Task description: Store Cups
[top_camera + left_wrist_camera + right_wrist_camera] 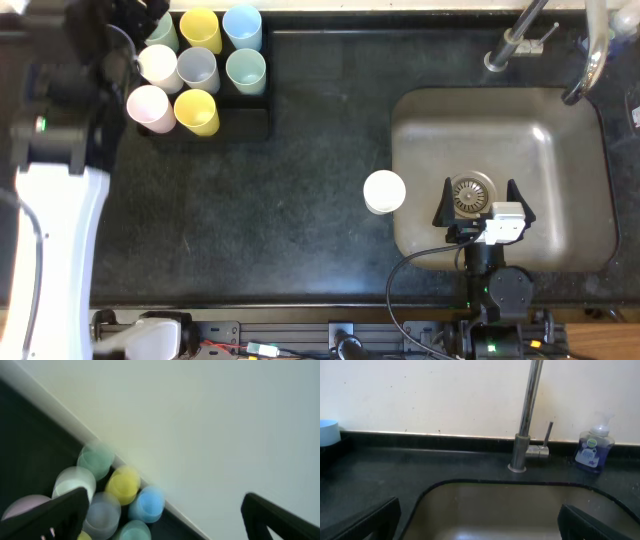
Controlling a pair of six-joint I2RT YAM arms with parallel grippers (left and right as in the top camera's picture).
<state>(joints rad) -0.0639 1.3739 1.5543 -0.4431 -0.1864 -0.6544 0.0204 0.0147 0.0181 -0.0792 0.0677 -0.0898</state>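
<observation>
A black tray (255, 122) at the counter's back left holds several upright cups, among them a pink cup (150, 108), two yellow ones (197, 112), a grey cup (197, 68) and a blue cup (242, 27). One white cup (384, 191) stands alone on the counter by the sink's left rim. My left gripper (165, 496) hangs open and empty, raised above the tray's cups (124, 484). Over the sink basin (560, 150), to the right of the white cup, my right gripper (480, 195) is open with nothing in it.
A faucet (527, 420) rises behind the sink, with a purple soap bottle (592, 447) to its right. The drain (472, 192) lies under the right gripper. The dark countertop (300, 200) stretches between tray and sink. A wall (200, 420) runs behind the tray.
</observation>
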